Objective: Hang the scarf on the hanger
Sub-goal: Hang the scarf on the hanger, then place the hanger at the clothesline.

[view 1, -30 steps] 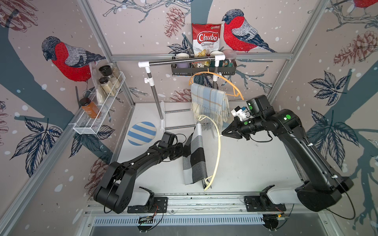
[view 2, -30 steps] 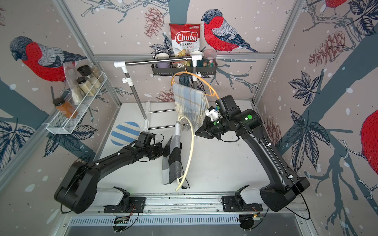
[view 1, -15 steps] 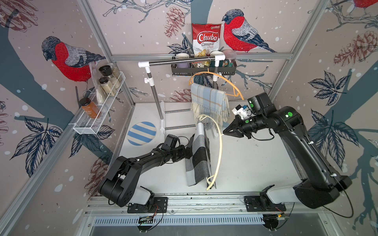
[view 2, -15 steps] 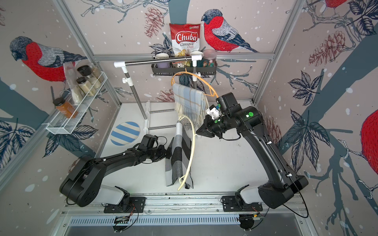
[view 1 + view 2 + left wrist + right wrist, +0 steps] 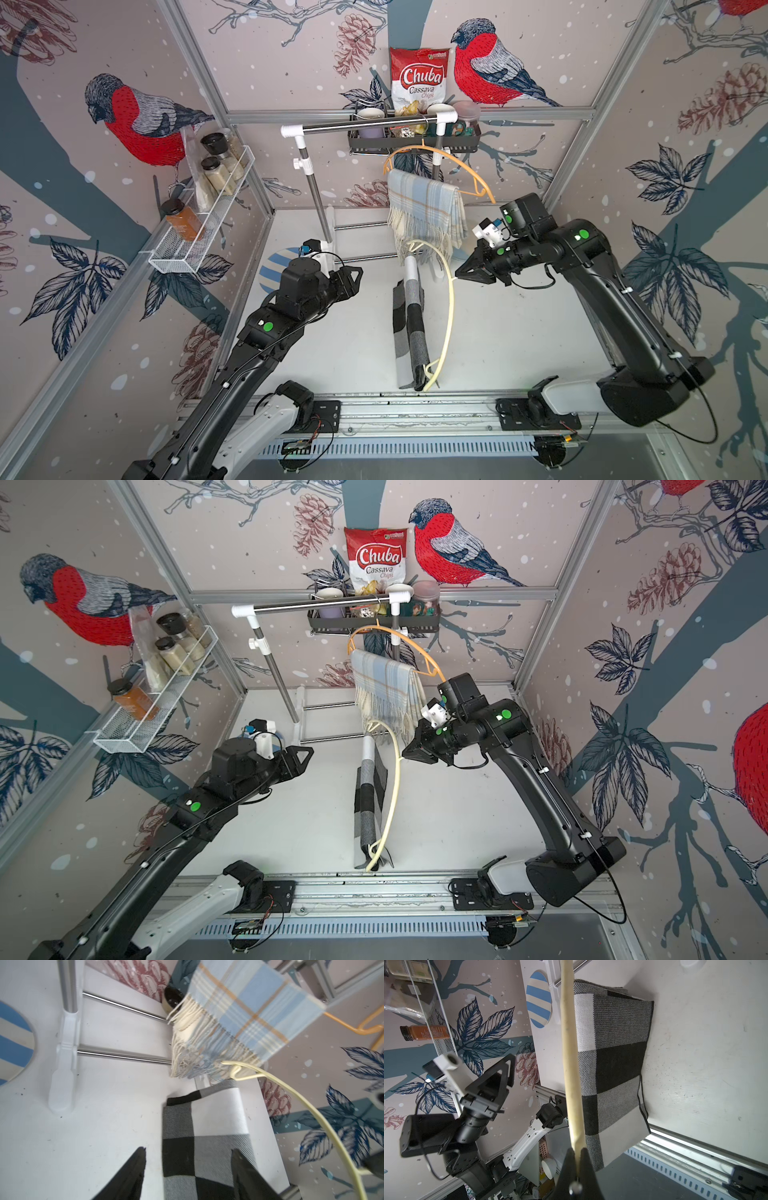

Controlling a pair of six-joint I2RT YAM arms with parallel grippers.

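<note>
The black, grey and white checked scarf (image 5: 409, 328) (image 5: 365, 808) (image 5: 612, 1053) hangs folded along the cream hanger (image 5: 450, 299) (image 5: 397, 779) (image 5: 570, 1064), over the middle of the table. The cloth hides the hanger's straight bar. My right gripper (image 5: 459, 273) (image 5: 405, 752) (image 5: 577, 1150) is shut on the hanger's curved arm. My left gripper (image 5: 353, 276) (image 5: 305, 756) (image 5: 188, 1150) stands open to the left of the scarf and apart from it. In the left wrist view the scarf (image 5: 207, 1136) shows beyond the spread fingers, next to the hanger (image 5: 311, 1109).
A blue plaid scarf (image 5: 426, 208) hangs on an orange hanger (image 5: 465, 166) from the clothes rail (image 5: 365, 124) at the back. A striped plate (image 5: 272, 266) lies behind the left gripper. A wire spice shelf (image 5: 199, 224) is on the left wall and a black basket (image 5: 415, 143) on the back wall.
My left gripper has opened, let go of the checked scarf and drawn back to the left. The scarf now hangs from the hanger alone. The right gripper keeps its grip.
</note>
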